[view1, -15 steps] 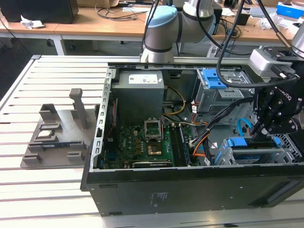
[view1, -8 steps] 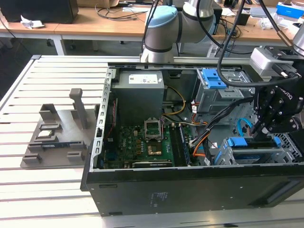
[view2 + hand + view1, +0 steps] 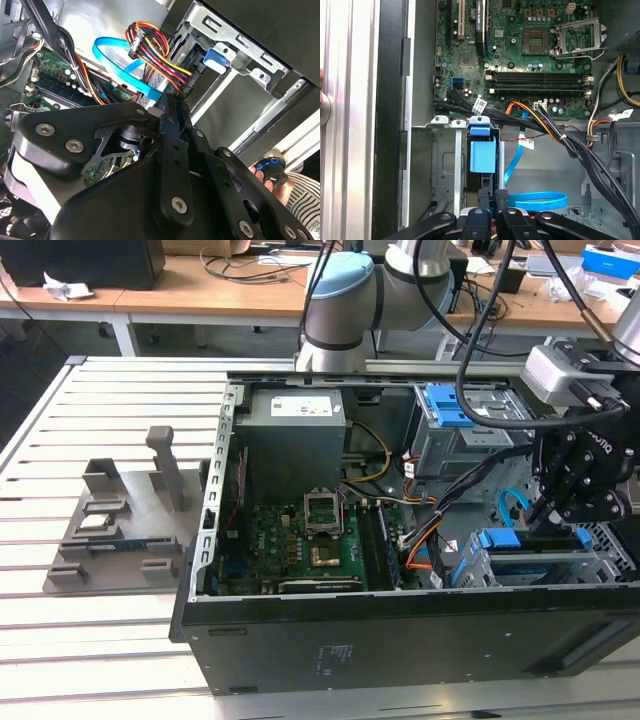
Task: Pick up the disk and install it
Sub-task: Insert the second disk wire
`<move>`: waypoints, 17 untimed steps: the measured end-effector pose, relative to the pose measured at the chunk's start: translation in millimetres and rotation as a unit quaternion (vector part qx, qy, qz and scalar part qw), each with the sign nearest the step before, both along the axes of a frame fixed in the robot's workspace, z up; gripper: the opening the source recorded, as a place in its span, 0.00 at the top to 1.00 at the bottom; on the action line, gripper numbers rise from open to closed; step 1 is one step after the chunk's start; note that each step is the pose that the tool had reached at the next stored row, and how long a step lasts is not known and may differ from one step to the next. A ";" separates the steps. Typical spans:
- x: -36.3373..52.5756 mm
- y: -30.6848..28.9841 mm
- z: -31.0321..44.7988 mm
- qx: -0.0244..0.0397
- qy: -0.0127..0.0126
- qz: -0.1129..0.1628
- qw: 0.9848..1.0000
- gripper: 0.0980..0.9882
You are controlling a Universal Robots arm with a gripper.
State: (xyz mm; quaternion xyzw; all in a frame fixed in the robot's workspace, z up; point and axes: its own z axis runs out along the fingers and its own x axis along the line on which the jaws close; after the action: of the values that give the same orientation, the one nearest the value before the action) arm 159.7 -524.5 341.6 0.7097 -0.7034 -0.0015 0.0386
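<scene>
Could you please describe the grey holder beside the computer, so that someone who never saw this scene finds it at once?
Start from the open black computer case on the white slatted table and look to the exterior view's left of it. There the grey holder stands apart from the case. It has a flat base with several upright posts, and it is outside the case.

In the first wrist view, the gripper (image 3: 492, 196) hangs over the grey drive cage (image 3: 447, 165), jaws together at the blue carrier (image 3: 482, 155), with the green motherboard (image 3: 520, 50) beyond.
</scene>
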 end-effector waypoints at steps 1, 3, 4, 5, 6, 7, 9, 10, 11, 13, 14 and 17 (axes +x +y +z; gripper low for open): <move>0.0 0.0 -1.3 0.000 0.000 0.000 1.000 0.93; 0.0 -0.1 -3.1 0.000 0.000 0.000 1.000 0.93; 0.0 -0.1 -3.1 0.000 0.000 0.000 1.000 0.93; 0.0 -0.1 -3.2 0.000 0.000 0.000 1.000 0.93; 0.0 0.0 -3.2 0.000 0.000 0.000 1.000 0.93; 0.0 0.0 -3.4 0.000 0.000 0.000 1.000 0.92; 0.0 0.0 -1.5 0.000 0.000 0.000 1.000 0.84; 0.0 1.3 5.0 -0.001 0.000 0.000 1.000 0.84; -0.1 3.4 14.2 -0.002 0.000 0.000 1.000 0.84; -0.1 7.9 28.9 -0.006 0.000 0.000 1.000 0.84; -0.1 8.8 34.5 -0.007 0.000 0.000 1.000 0.93; 0.0 10.7 56.5 -0.010 0.000 0.000 1.000 0.99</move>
State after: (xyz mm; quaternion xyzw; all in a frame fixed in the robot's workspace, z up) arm 159.7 -513.8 398.1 0.7095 -0.7033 0.0053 0.0454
